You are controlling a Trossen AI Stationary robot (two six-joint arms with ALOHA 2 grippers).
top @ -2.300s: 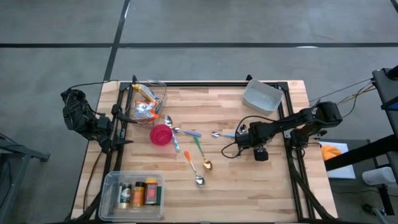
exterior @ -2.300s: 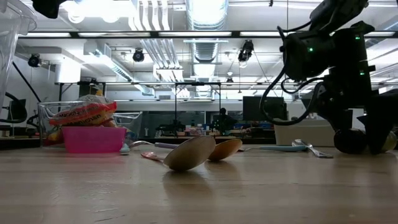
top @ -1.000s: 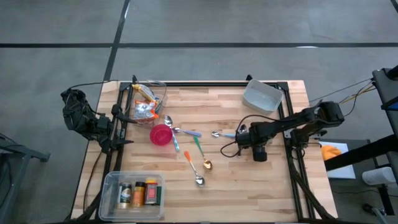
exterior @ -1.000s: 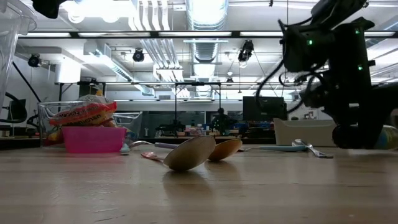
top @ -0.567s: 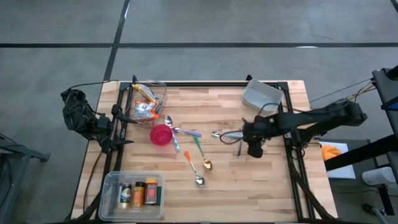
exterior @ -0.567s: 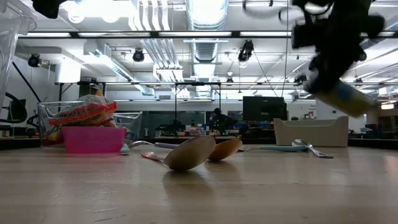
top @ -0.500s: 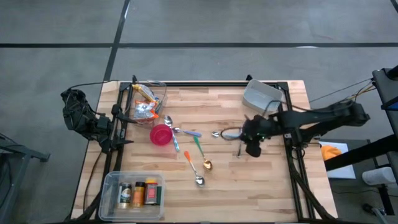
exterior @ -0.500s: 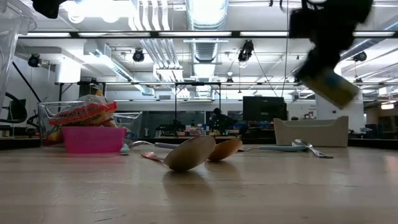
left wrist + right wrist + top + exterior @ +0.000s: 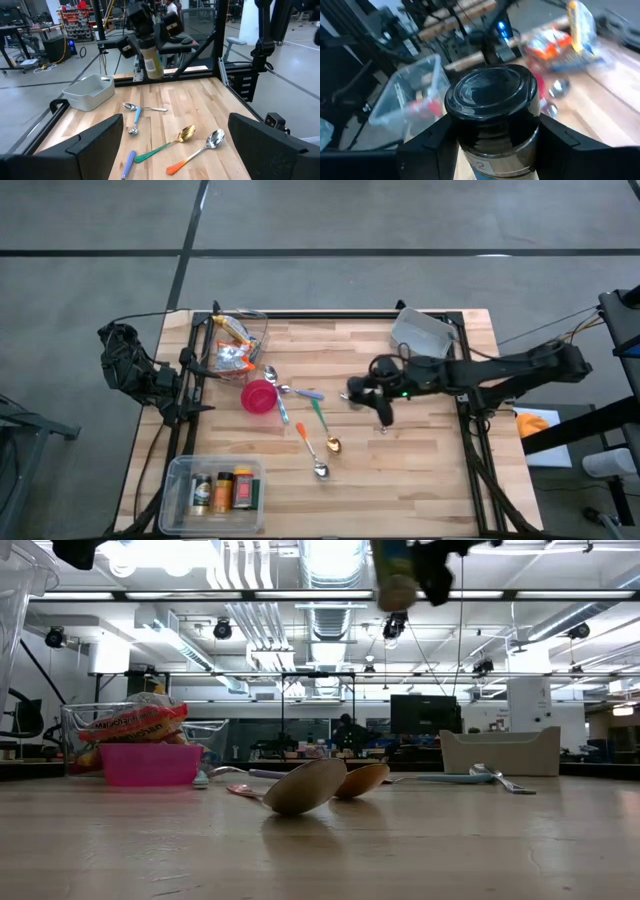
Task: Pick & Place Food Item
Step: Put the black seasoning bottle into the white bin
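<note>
A spice jar (image 9: pixel 151 59) with a black lid (image 9: pixel 492 97) and pale yellow contents hangs high over the middle of the table, also in the low view (image 9: pixel 395 578). My right gripper (image 9: pixel 368 392) is shut on it, reaching in from the table's right. My left gripper (image 9: pixel 175 150) waits open just inside the table's left edge, nothing between its fingers. My right gripper pinches the jar's body just below the lid (image 9: pixel 492 150), one finger (image 9: pixel 427 145) on each side. The fingers come nearly level from the table's right. The jar is lifted clear, roughly upright with its lid on top, slightly tilted.
A clear box of several spice jars (image 9: pixel 213 488) stands near left, a clear bin of snack packets (image 9: pixel 237 345) far left, a pink bowl (image 9: pixel 259 396) beside it. Spoons (image 9: pixel 320 430) lie mid-table. A white tray (image 9: pixel 422 332) sits far right.
My right gripper has risen from the table's right side with the jar and swung toward the table's left, tipping from pointing down to nearly level. The jar has gone from low beside the table top to high above it, now lid up.
</note>
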